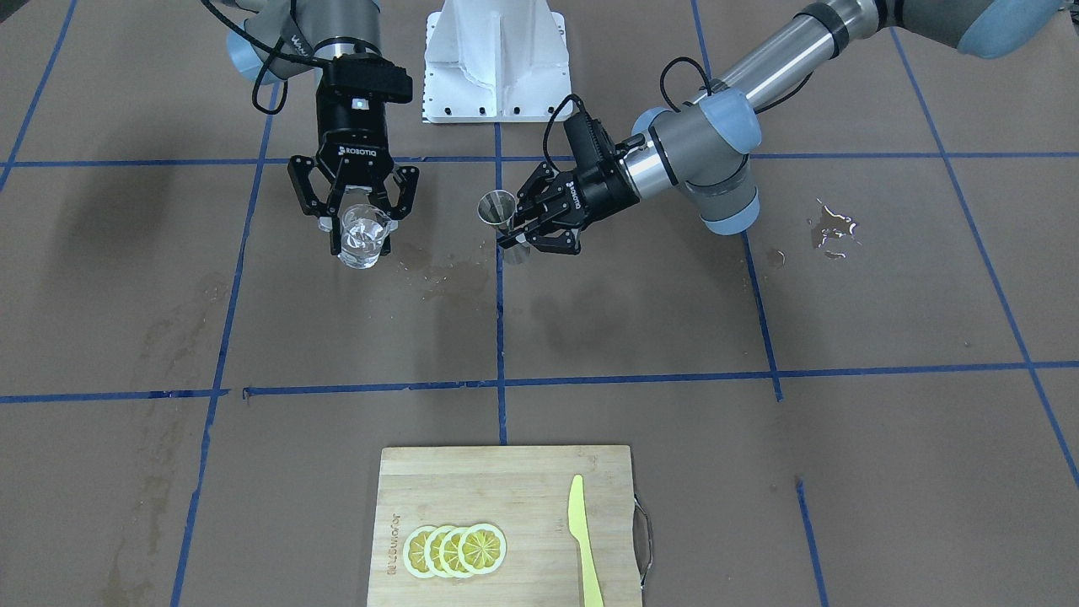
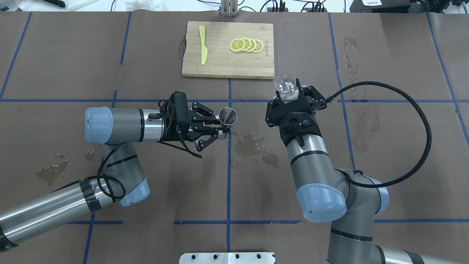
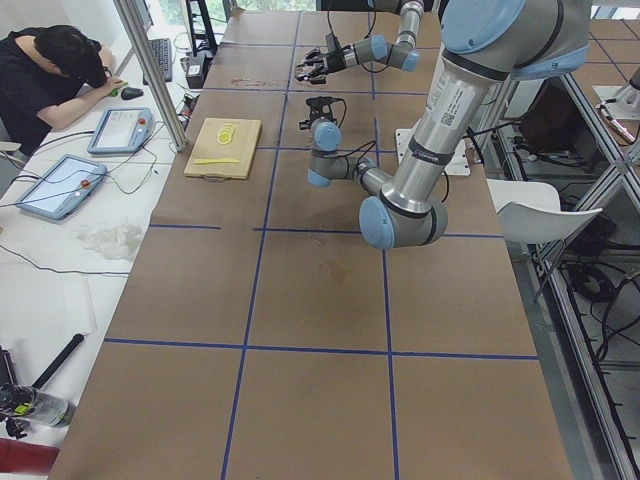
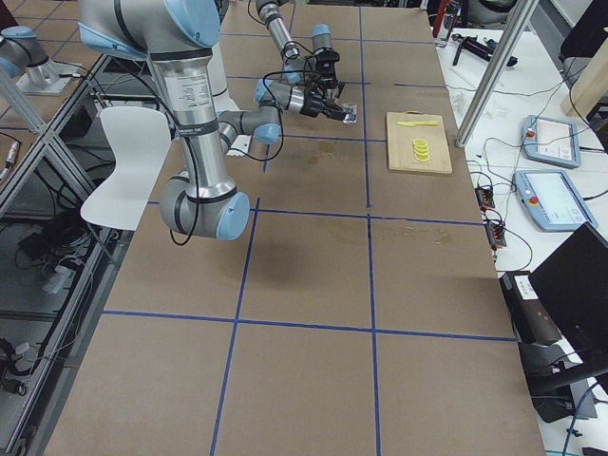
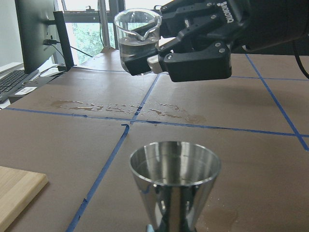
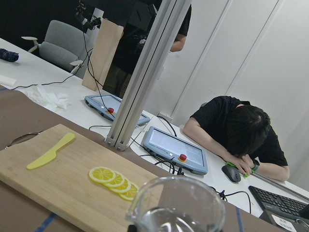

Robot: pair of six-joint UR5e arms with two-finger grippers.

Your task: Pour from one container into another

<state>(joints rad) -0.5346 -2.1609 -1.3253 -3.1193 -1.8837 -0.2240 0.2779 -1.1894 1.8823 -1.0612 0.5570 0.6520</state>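
My right gripper (image 1: 364, 226) is shut on the small clear glass cup (image 1: 364, 238), which it holds upright above the table. The cup has clear liquid in it (image 2: 286, 86), and its lip shows close up in the right wrist view (image 6: 176, 212). My left gripper (image 2: 220, 128) reaches in sideways and is shut on the narrow waist of the steel hourglass jigger (image 2: 228, 116), also upright with its mouth open to the top (image 5: 175, 186). In the left wrist view the cup (image 5: 137, 41) hangs beyond and above the jigger. The two are apart, with a gap between them.
A bamboo cutting board (image 2: 223, 64) lies at the far side with lemon slices (image 2: 246, 45) and a yellow plastic knife (image 2: 202, 49). Wet patches (image 2: 253, 145) mark the brown paper between the arms. A white base plate (image 1: 497, 59) is by the robot. An operator (image 3: 60, 70) sits at a side desk.
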